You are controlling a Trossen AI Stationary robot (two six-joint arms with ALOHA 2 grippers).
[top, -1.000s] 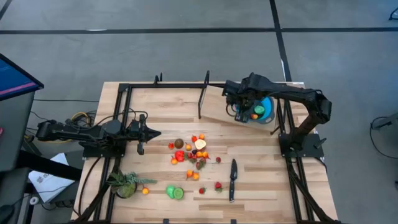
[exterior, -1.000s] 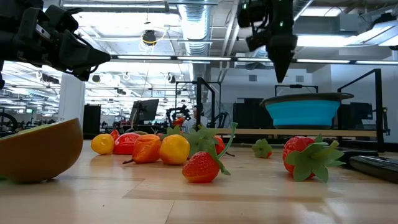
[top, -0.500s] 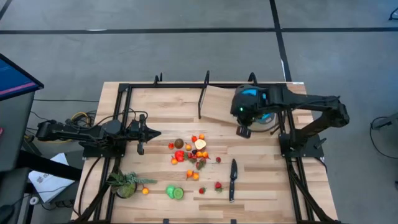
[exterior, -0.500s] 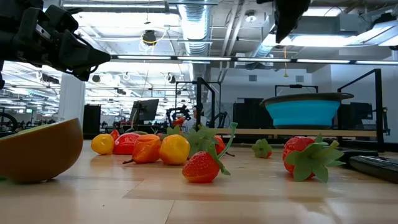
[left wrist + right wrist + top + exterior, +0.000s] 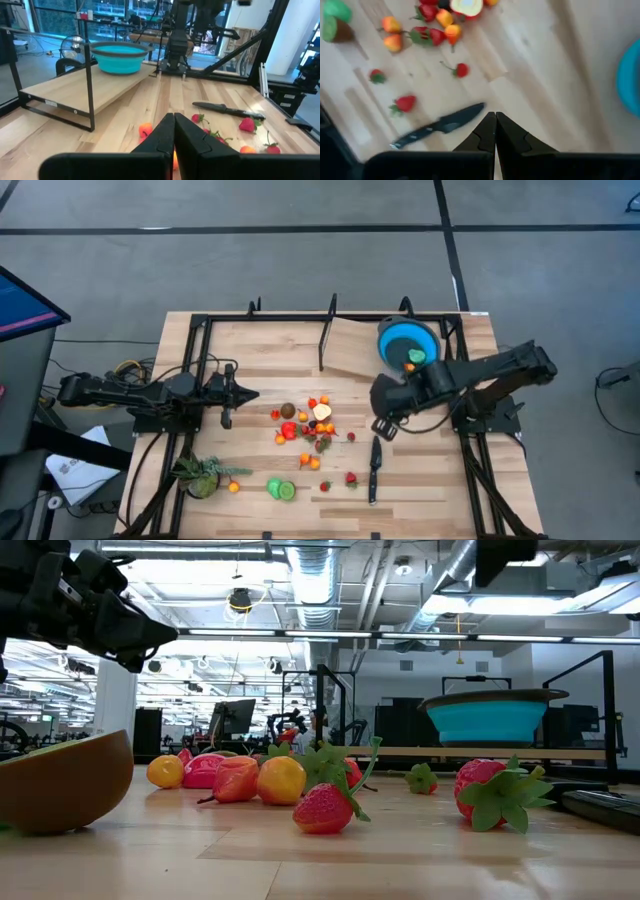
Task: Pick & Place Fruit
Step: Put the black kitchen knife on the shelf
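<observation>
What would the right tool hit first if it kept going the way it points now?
Probably the knife. The shut right tool aims down at the table, and the blade lies just ahead of its tips, slightly to one side. Depth is unclear; it may meet bare wood beside the blade instead.

Table [image 5: 420, 480] is pale planked wood, satin finish; fruit [image 5: 323, 808] glossy moulded plastic; bowl [image 5: 119, 56] smooth matt blue plastic; frame rails [image 5: 290, 318] matt black metal.

No readable text, labels, brands or nos. in any view. White papers [image 5: 78, 470] beside the table [image 5: 270, 340] carry dark print, too small to read. Nothing legible on room gear behind.
</observation>
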